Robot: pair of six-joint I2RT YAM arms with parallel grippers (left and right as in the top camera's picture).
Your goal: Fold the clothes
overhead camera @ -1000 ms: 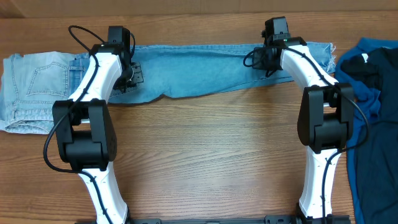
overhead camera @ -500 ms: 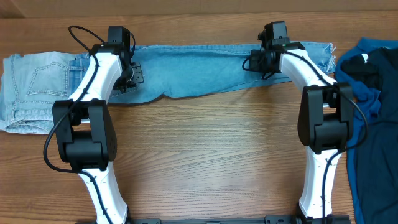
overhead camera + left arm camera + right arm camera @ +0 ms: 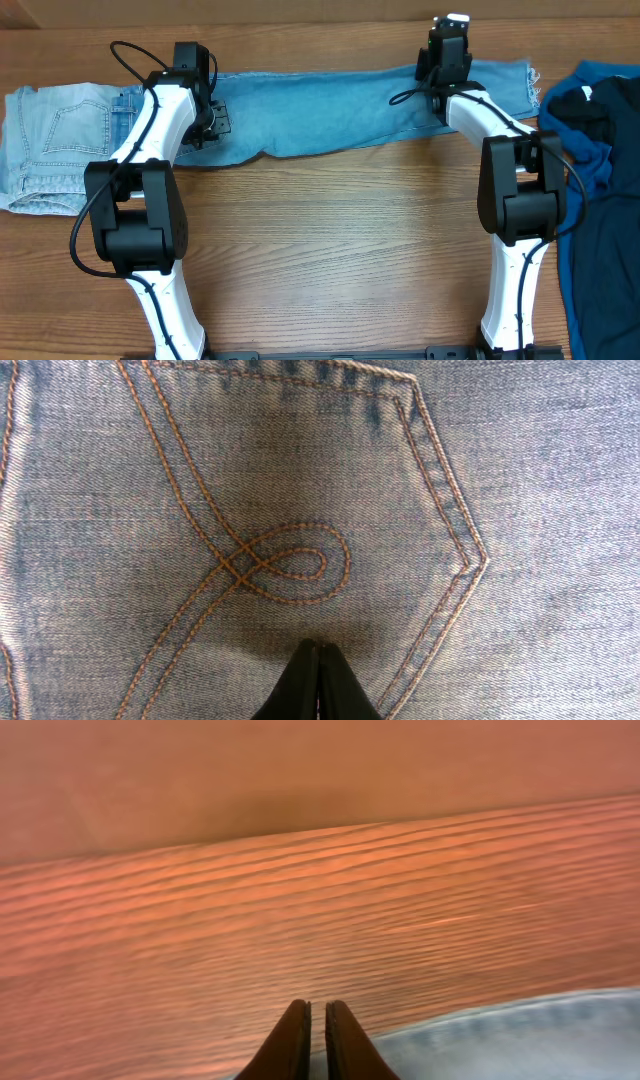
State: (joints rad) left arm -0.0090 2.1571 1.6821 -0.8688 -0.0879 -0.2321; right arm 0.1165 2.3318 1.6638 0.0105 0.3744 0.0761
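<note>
Nearest me, low in the overhead frame, the table [image 3: 340,250] is bare brown wood with a long, even grain running left to right. Down the right edge a deep-blue top [image 3: 600,250] lies in soft, loose folds, with a darker, near-black patch bunched at its upper end.

Further up, the mid-blue jeans [image 3: 320,110] stretch as a long flat band across the upper part of the frame, the lower edge wavy, the right end frayed pale. At upper left the pale jeans [image 3: 60,140] sit in a squarish folded stack of washed denim, just beside the band's left end.

My left gripper [image 3: 318,652] is down on the left part of the band. In its wrist view the two black fingers are pressed together into one wedge over a back pocket [image 3: 300,510], coarse twill with tan double stitching and a looped figure; I can't tell whether any cloth is pinched.

My right gripper [image 3: 317,1015], at the band's far edge near upper right, shows a thin slit between its fingers and nothing in it, with wood grain beyond and a denim edge at lower right.
</note>
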